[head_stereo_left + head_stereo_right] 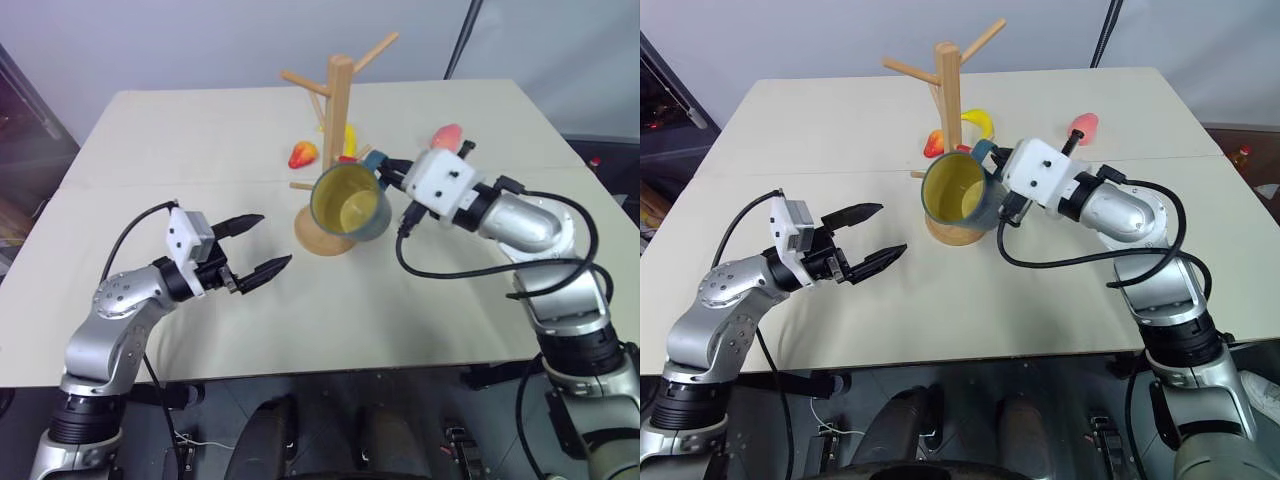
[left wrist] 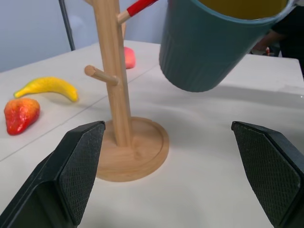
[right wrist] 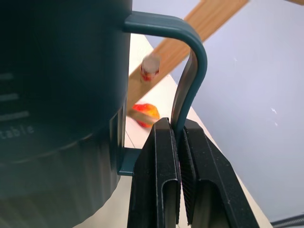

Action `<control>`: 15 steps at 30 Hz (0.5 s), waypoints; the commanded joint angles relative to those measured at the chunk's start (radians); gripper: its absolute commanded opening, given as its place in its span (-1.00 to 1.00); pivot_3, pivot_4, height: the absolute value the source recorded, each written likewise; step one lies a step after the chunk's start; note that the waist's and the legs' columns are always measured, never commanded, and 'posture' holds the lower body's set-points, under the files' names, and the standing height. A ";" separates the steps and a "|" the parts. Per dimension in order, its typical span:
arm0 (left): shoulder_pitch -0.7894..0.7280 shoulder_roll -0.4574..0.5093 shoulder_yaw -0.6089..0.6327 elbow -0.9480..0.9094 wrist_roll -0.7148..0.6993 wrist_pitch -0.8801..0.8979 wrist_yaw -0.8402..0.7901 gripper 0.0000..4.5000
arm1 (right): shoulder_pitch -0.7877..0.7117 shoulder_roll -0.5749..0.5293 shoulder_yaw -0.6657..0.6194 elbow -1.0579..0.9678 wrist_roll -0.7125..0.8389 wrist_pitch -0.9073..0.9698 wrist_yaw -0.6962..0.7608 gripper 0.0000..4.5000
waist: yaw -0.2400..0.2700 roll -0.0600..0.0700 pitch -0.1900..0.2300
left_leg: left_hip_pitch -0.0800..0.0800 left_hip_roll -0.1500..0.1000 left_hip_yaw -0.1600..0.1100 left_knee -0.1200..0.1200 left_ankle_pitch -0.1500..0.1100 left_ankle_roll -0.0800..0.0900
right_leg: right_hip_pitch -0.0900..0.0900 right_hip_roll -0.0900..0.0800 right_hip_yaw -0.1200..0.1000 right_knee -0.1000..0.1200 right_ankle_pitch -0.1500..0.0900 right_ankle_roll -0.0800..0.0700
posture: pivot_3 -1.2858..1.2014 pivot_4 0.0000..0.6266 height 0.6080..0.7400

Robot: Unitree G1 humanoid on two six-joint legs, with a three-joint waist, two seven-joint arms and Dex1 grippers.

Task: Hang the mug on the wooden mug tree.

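The teal mug (image 1: 350,202) with a yellow inside hangs tilted in the air, just in front of the wooden mug tree (image 1: 338,110) and above its round base. My right gripper (image 1: 386,174) is shut on the mug's loop handle (image 3: 190,71), and the right wrist view shows the handle pinched between both pads. A red-tipped peg (image 3: 150,69) of the tree lies just behind the handle. My left gripper (image 1: 270,242) stands open to the left of the tree's base with nothing between its fingers (image 2: 76,175), pointing at the post (image 2: 114,85).
A toy strawberry (image 1: 303,154), a banana (image 2: 47,87) and a peach (image 1: 447,136) lie on the beige table (image 1: 180,130) behind the tree. Several pegs stick out from the post at different heights. Bare tabletop spreads to the left and front.
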 commanded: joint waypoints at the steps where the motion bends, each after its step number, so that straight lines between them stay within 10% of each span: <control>1: -0.012 0.012 0.030 -0.036 -0.031 0.005 -0.004 1.00 | -0.038 0.004 0.001 -0.004 -0.013 0.004 0.003 -0.98 | 0.002 0.000 0.000 | 0.000 0.000 0.000 0.000 0.000 0.000 | 0.000 0.000 0.000 0.000 0.000 0.000 | 0.03 -0.52 1.00; 15: -0.043 0.025 0.060 -0.091 -0.107 0.071 0.027 1.00 | -0.178 0.060 0.106 0.153 -0.071 0.031 0.031 -0.98 | 0.000 0.000 0.000 | 0.000 0.000 0.000 0.000 0.000 0.000 | 0.000 0.001 0.000 0.000 0.000 0.000 | 0.03 -0.52 1.00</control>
